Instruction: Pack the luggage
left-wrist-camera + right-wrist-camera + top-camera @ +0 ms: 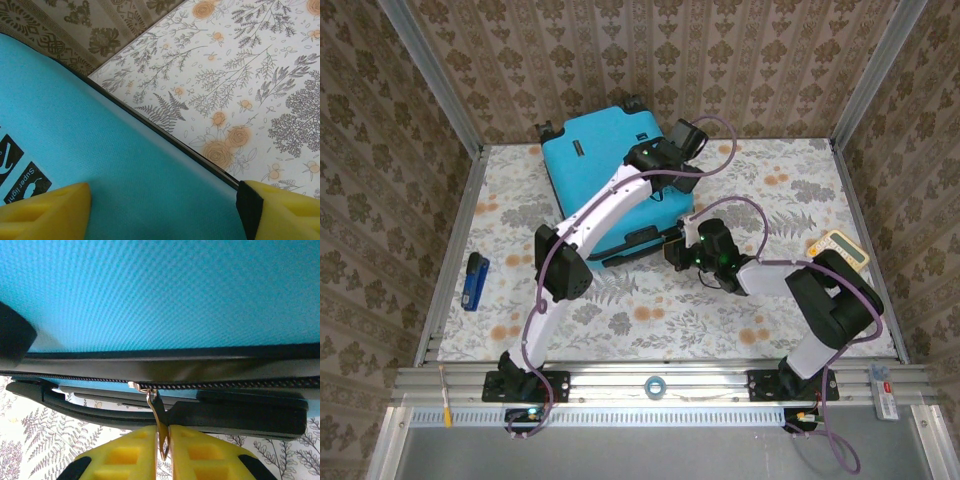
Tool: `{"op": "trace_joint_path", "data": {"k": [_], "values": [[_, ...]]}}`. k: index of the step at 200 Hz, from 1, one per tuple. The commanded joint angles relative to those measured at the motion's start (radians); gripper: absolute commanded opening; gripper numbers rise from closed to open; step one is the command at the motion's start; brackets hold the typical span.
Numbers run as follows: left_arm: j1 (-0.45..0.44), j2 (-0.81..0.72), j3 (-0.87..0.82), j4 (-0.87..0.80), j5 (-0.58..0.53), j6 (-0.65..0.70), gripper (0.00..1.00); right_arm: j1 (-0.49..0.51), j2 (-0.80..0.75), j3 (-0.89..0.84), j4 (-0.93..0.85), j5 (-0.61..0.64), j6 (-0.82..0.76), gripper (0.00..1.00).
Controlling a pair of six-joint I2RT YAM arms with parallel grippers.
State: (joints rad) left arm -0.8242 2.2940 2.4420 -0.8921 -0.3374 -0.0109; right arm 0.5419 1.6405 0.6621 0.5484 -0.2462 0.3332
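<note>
Closed luggage (pixel 160 290) sits just ahead of right tool (pixel 162 435), nearly closed around zipper pull (pixel 156 407). Above it, left tool (pixel 162 212) spread wide, holding nothing. Best: drag pull along zipper track (pixel 225 384), steady tension, no twisting.

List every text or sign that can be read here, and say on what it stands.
"Super ligh", cut off: black label on the turquoise suitcase.
Black logo mark beside it: no readable letters.
Mark on the suitcase lid, top view: too small to read.
</note>
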Motion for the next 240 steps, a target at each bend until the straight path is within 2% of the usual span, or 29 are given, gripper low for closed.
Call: {"op": "trace_joint_path", "data": {"k": [1,12,27,69,111,152,181,240], "values": [[0.002,0.010,-0.011,-0.033,0.051,-0.031,0.78,0.012,0.031,0.061,-0.001,-0.011,-0.014,0.15],[0.003,0.002,-0.024,-0.023,0.056,-0.032,0.78,0.012,0.036,0.069,-0.001,-0.010,-0.008,0.13],[0.006,-0.008,-0.049,-0.011,0.064,-0.035,0.78,0.012,0.037,0.073,-0.004,0.001,-0.003,0.00],[0.010,-0.055,-0.185,0.037,0.044,-0.063,0.75,0.010,0.018,0.060,-0.023,0.027,0.014,0.00],[0.023,-0.132,-0.399,0.105,-0.099,-0.105,0.74,-0.008,-0.020,0.033,-0.050,0.096,0.099,0.00],[0.037,-0.133,-0.487,0.105,-0.118,-0.119,0.71,-0.023,-0.019,0.011,-0.001,0.070,0.200,0.00],[0.039,-0.136,-0.538,0.101,-0.142,-0.124,0.69,-0.042,-0.017,0.000,0.001,0.112,0.260,0.00],[0.046,-0.172,-0.627,0.148,-0.103,-0.121,0.66,-0.120,-0.017,-0.026,0.043,0.154,0.405,0.00]]}}
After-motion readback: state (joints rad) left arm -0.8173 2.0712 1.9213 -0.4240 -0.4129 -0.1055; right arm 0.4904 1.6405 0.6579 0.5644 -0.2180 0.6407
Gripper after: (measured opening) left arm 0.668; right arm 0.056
